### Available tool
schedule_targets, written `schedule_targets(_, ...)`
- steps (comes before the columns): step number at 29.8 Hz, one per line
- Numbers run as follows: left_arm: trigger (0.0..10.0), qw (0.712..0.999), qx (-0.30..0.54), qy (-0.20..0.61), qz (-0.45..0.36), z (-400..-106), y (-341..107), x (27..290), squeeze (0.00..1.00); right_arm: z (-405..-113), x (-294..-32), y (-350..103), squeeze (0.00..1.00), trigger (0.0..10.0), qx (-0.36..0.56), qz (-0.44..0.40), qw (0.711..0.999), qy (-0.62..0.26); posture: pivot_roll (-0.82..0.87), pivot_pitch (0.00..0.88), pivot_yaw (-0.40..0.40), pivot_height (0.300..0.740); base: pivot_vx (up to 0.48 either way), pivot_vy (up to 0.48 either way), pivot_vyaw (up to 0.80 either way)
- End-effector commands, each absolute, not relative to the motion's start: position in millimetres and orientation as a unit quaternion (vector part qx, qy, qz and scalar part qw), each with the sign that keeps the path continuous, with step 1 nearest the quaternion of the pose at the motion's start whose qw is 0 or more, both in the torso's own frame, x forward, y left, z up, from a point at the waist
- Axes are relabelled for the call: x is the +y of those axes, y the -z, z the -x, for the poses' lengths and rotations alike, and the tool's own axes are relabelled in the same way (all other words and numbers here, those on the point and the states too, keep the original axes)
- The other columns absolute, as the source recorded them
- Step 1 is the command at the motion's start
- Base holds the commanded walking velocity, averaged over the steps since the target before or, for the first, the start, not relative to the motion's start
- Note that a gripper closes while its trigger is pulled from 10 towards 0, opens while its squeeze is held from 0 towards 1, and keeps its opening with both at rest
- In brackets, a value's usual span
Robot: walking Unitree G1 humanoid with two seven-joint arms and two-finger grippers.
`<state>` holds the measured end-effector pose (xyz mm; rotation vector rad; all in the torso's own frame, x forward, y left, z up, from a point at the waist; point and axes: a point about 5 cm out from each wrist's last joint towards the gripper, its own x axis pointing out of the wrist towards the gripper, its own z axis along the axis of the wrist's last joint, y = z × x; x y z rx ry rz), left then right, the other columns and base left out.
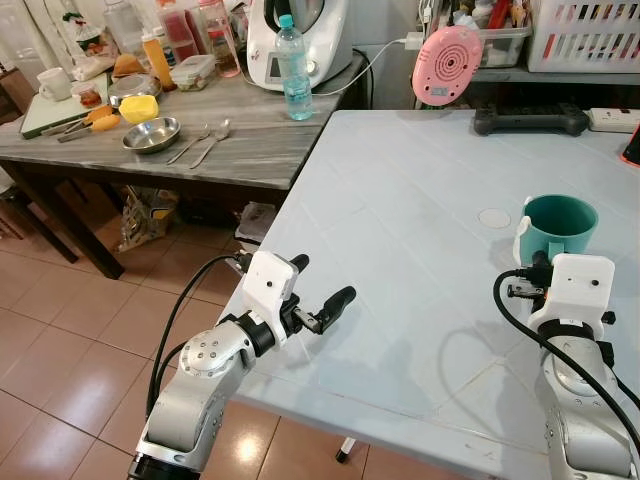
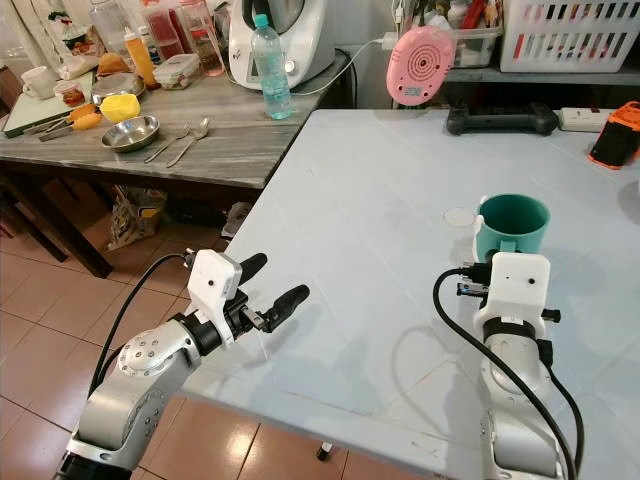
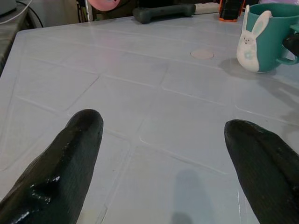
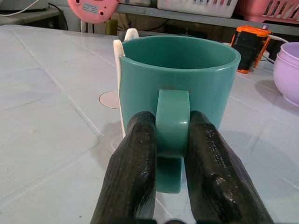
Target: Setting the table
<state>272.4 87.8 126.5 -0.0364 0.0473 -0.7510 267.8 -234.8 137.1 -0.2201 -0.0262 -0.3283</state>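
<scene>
A teal mug point(image 1: 560, 225) with a white bunny figure on its side stands upright on the pale grey table point(image 1: 400, 200), toward the right. My right gripper point(image 4: 170, 122) is shut on the mug's handle, one black finger on each side of it. From the left wrist view the mug point(image 3: 268, 37) stands far off across the table. My left gripper point(image 1: 322, 279) hovers open at the table's near left edge, with nothing between its fingers point(image 3: 70, 154).
A marble side counter point(image 1: 250, 150) at the back left holds a metal bowl point(image 1: 151, 134), spoons point(image 1: 205, 143), a water bottle point(image 1: 293, 68) and kitchen clutter. A pink round device point(image 1: 447, 65), purple bowls point(image 4: 288, 70) and an orange device point(image 4: 250, 42) sit along the table's far side.
</scene>
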Motion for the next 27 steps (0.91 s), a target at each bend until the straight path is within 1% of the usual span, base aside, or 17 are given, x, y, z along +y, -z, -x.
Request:
schedule_targets(1, 10.0, 0.935, 0.018, 0.354, 0.007, -276, -129, 93, 0.00, -269, -230, -135, 0.00, 0.0, -0.013, 0.105, 0.982, 0.157, -0.09, 0.035, 0.132, 0.740, 0.000, 0.000, 0.00)
schedule_targets(6, 10.0, 0.940, 0.009, 0.340, 0.004, -279, -130, 93, 0.00, -272, -223, -141, 0.00, 0.0, -0.025, 0.099, 0.985, 0.143, -0.09, 0.026, 0.119, 0.740, 0.000, 0.000, 0.00)
schedule_targets(7, 10.0, 0.945, 0.005, 0.328, 0.003, -282, -130, 94, 0.00, -274, -218, -146, 0.00, 3.7, -0.034, 0.090, 0.987, 0.132, -0.10, 0.019, 0.113, 0.740, 0.000, 0.000, 0.00)
schedule_targets(8, 10.0, 0.945, 0.005, 0.328, 0.003, -282, -130, 94, 0.00, -274, -218, -146, 0.00, 3.7, -0.034, 0.090, 0.987, 0.132, -0.10, 0.019, 0.113, 0.740, 0.000, 0.000, 0.00)
schedule_targets(9, 10.0, 0.948, 0.002, 0.317, 0.002, -284, -131, 95, 0.00, -275, -214, -149, 0.00, 5.7, -0.041, 0.084, 0.988, 0.122, -0.10, 0.019, 0.113, 0.740, 0.000, 0.000, 0.00)
schedule_targets(10, 10.0, 0.954, 0.001, 0.301, 0.002, -287, -130, 97, 0.00, -276, -208, -153, 0.00, 10.0, -0.048, 0.082, 0.989, 0.109, -0.10, 0.011, 0.103, 0.740, 0.000, 0.000, 0.00)
schedule_targets(12, 10.0, 0.965, 0.003, 0.264, 0.010, -293, -129, 100, 0.00, -278, -195, -160, 0.00, 10.0, -0.067, 0.075, 0.991, 0.086, -0.11, 0.000, 0.088, 0.740, 0.000, 0.000, 0.00)
schedule_targets(14, 10.0, 0.967, 0.004, 0.255, 0.014, -295, -129, 101, 0.00, -278, -192, -161, 0.00, 10.0, -0.069, 0.071, 0.992, 0.082, -0.11, 0.000, 0.082, 0.740, 0.000, 0.000, 0.00)
schedule_targets(17, 10.0, 0.974, 0.000, 0.225, 0.024, -302, -129, 106, 0.00, -278, -181, -161, 0.00, 10.0, -0.069, 0.070, 0.993, 0.068, -0.11, 0.000, 0.064, 0.740, 0.000, 0.000, 0.00)
schedule_targets(20, 10.0, 0.978, -0.006, 0.208, 0.025, -306, -130, 109, 0.00, -279, -179, -159, 0.00, 10.0, -0.066, 0.070, 0.993, 0.062, -0.11, 0.000, 0.055, 0.740, 0.000, 0.000, 0.00)
schedule_targets(25, 10.0, 0.991, -0.019, 0.132, 0.018, -316, -129, 126, 0.00, -281, -178, -160, 0.00, 10.0, -0.065, 0.084, 0.993, 0.047, -0.11, 0.000, 0.021, 0.740, 0.000, 0.000, 0.00)
schedule_targets(27, 10.0, 0.993, -0.022, 0.116, 0.016, -316, -128, 127, 0.00, -281, -181, -161, 0.00, 10.0, -0.064, 0.088, 0.993, 0.044, -0.11, 0.000, 0.001, 0.740, 0.000, 0.000, 0.00)
